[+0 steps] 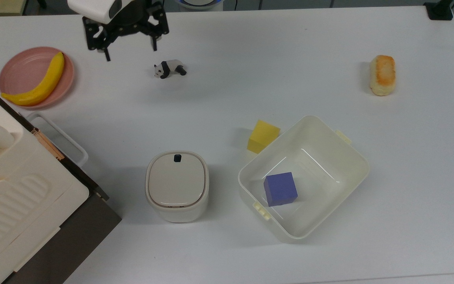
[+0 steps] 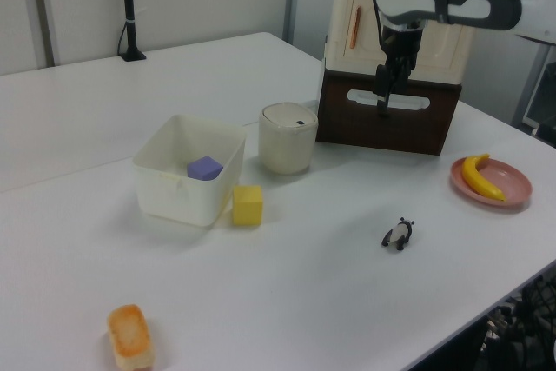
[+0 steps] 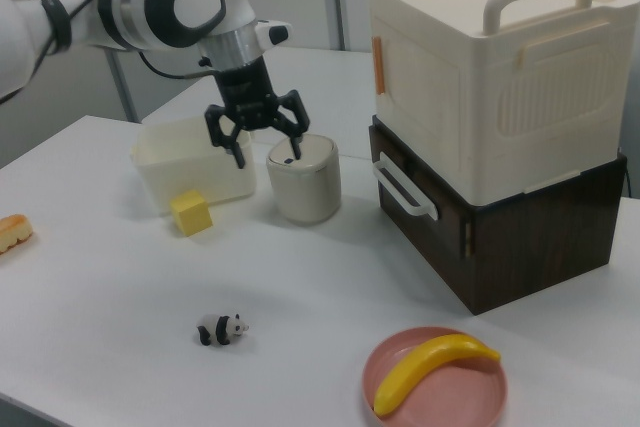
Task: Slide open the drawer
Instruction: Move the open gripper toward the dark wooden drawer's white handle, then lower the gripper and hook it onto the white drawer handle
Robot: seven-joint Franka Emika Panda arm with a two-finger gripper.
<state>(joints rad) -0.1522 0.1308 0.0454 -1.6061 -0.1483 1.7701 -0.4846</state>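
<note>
The drawer (image 3: 425, 252) has a dark brown front with a white loop handle (image 3: 405, 190), and it sits pushed in under a cream appliance (image 3: 470, 77). In the top view the drawer front (image 1: 89, 179) and handle (image 1: 69, 140) are at the left edge. My gripper (image 1: 130, 50) hangs open and empty above the table, between the pink plate and the toy panda and well away from the handle. In the right view the gripper (image 3: 267, 154) points down in front of the cream tub. In the left view it (image 2: 382, 100) overlaps the drawer handle (image 2: 413, 103).
A pink plate (image 1: 16, 59) holds a banana (image 1: 41, 85). A toy panda (image 1: 170, 69) lies near the gripper. A lidded cream tub (image 1: 177, 185) stands beside the drawer. An open bin (image 1: 353, 150) holds a blue cube (image 1: 280, 189), with a yellow cube (image 1: 263, 136) beside it. Bread (image 1: 383, 75) lies far right.
</note>
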